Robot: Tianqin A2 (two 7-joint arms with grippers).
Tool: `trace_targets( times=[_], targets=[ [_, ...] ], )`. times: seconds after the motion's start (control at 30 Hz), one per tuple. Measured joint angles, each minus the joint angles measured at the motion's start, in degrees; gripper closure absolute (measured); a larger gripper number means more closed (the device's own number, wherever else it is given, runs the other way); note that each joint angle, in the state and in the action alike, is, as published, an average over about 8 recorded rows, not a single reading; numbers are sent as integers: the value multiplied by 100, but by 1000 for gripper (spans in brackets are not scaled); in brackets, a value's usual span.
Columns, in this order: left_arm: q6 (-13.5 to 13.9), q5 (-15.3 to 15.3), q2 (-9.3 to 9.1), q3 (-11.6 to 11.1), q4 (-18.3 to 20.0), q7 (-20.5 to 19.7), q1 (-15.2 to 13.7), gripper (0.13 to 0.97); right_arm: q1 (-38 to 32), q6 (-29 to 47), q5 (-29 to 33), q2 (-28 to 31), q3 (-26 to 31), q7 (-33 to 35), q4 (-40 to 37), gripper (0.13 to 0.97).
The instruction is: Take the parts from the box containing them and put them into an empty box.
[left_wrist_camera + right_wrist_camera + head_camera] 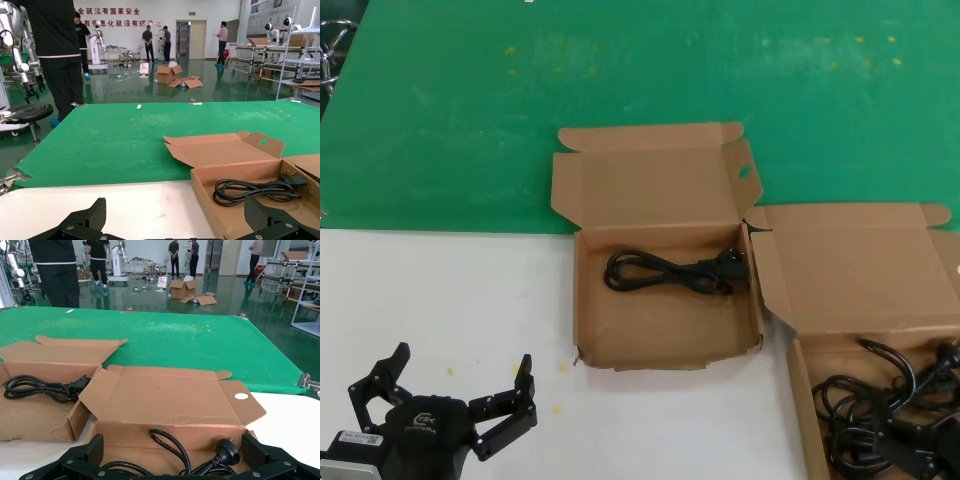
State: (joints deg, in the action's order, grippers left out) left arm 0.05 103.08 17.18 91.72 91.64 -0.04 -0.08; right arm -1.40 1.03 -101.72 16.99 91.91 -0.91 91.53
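Item, cords: a tangle of black power leads heaped in the full box at the robot's right; in the right wrist view the heap sits directly under and between that arm's fingertips, one round plug nearest the far-side finger; loops run mostly across the box's width, with no single clean long axis to be made out.

Item, right gripper: fingers spread wide, holding nothing, poised over the full box's front edge; it appears in the head view, at the bottom right corner.

Item, left gripper: fingers apart, empty, parked over the white table, well clear of both boxes and to the left of them.

Item, receiving box: lid flap with an oval hole, torn front corner; one cord already lies in it, stretched lengthwise across the box toward the full one; it stands just beside the full box, between the two grippers.

Judgement: the right arm is much the nearer to the heap; a straight descent should meet the cords, though the tangle may bring up several at once.
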Motion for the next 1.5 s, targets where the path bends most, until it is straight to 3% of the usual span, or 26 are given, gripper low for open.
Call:
trace_targets(
  times=[1.5],
  targets=[
    [0,0,0,0,0,0,0,132,0,0,0,0,0,0,0,129]
  ],
)
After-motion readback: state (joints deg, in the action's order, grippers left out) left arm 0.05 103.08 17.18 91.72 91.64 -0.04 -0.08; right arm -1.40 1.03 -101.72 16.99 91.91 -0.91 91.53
